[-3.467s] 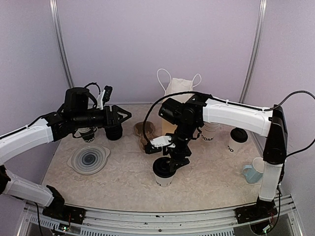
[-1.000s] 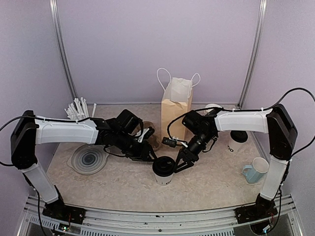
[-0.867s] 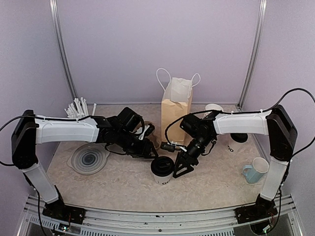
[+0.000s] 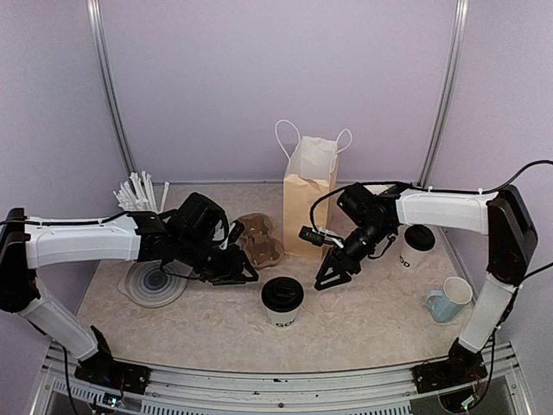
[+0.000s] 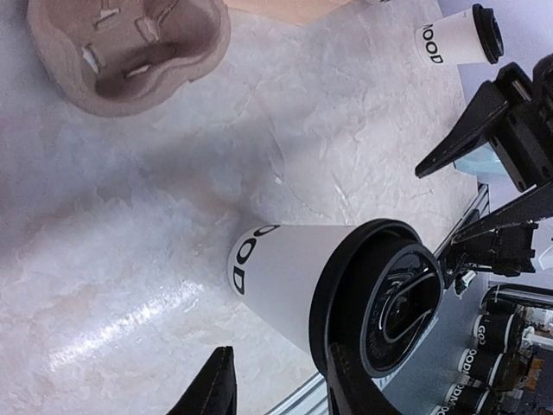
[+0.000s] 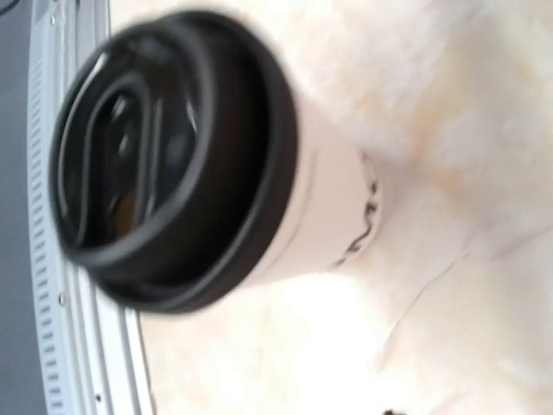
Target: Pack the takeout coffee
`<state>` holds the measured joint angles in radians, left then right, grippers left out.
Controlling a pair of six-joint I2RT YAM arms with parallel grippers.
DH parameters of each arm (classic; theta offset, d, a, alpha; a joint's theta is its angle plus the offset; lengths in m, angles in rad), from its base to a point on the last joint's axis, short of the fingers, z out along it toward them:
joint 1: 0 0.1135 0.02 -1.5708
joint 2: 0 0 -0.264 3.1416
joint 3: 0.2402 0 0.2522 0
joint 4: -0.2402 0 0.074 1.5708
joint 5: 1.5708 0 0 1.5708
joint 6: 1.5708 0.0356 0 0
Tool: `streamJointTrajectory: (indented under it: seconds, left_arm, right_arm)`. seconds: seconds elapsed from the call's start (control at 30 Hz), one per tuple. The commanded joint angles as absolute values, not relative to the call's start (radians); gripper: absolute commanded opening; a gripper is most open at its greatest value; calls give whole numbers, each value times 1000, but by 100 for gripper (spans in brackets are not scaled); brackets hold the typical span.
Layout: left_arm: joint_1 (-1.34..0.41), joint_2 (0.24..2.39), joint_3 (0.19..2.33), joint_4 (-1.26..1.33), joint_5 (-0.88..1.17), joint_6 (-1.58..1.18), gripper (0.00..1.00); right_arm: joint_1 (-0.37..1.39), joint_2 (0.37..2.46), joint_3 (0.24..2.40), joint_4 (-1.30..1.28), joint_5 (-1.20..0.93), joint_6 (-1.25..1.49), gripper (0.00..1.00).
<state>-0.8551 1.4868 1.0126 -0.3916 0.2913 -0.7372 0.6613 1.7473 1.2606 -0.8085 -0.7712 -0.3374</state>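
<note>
Near the front edge of the table (image 4: 371,322) a lidded cup (image 4: 282,300) is seen between the left gripper (image 4: 246,275) and right gripper (image 4: 326,278), both spread, nothing held

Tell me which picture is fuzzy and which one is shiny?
Right wrist view: the cup is smeared and soft all over. Left wrist view: it is sharp, with a bright glare streak on the table. Top view: clear, evenly lit.

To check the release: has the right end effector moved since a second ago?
Yes. The right end effector drew back rightward from the lidded cup, nearer the paper bag.
</note>
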Motion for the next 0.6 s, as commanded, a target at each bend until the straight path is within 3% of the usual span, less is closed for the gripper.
streamJointTrajectory:
  seconds: [0.0, 0.57]
  left_arm:
    - [-879, 1466, 980, -366, 351, -806, 35]
    - [-936, 1558, 992, -308, 426, -805, 35]
  right_arm:
    - [665, 1811, 1320, -799, -843, -299, 51]
    - [703, 1896, 1388, -809, -880, -281, 57]
